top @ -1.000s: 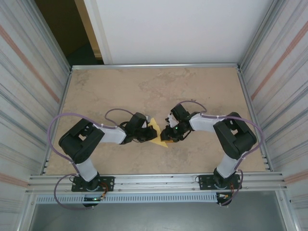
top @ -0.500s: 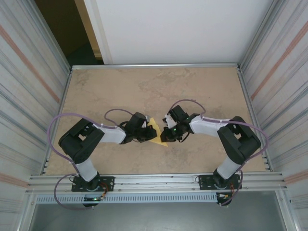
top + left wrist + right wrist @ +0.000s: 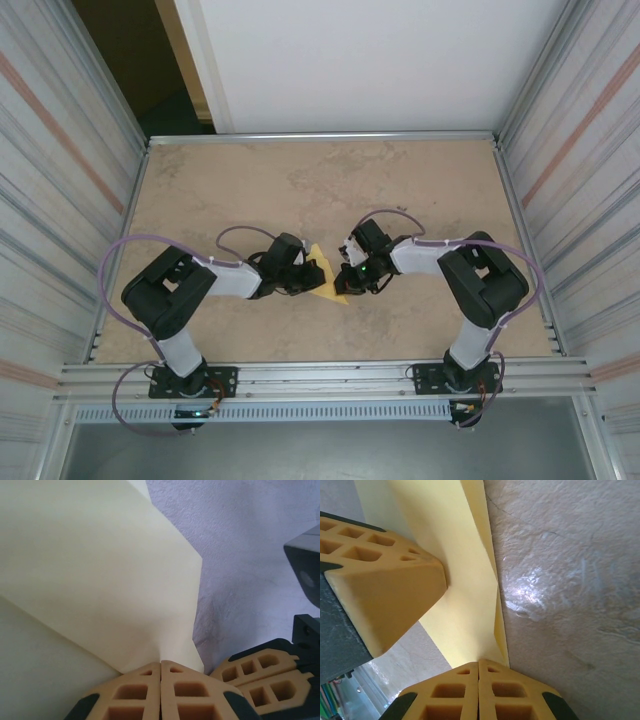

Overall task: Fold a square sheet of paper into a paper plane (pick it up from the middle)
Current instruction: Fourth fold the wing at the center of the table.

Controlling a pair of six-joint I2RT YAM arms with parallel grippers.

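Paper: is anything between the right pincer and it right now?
Nothing visible stands between them. The right pincer is shut on an edge of the paper, the left pincer grips it too, and bare table lies beside.

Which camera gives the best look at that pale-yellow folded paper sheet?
Left wrist view: the pale-yellow folded paper sheet looms large, layers and edges clear. Right wrist view shows a narrower creased strip; top view, a tiny sliver.

Matt, smooth paper plane; glossy mottled table; matt plastic fingers
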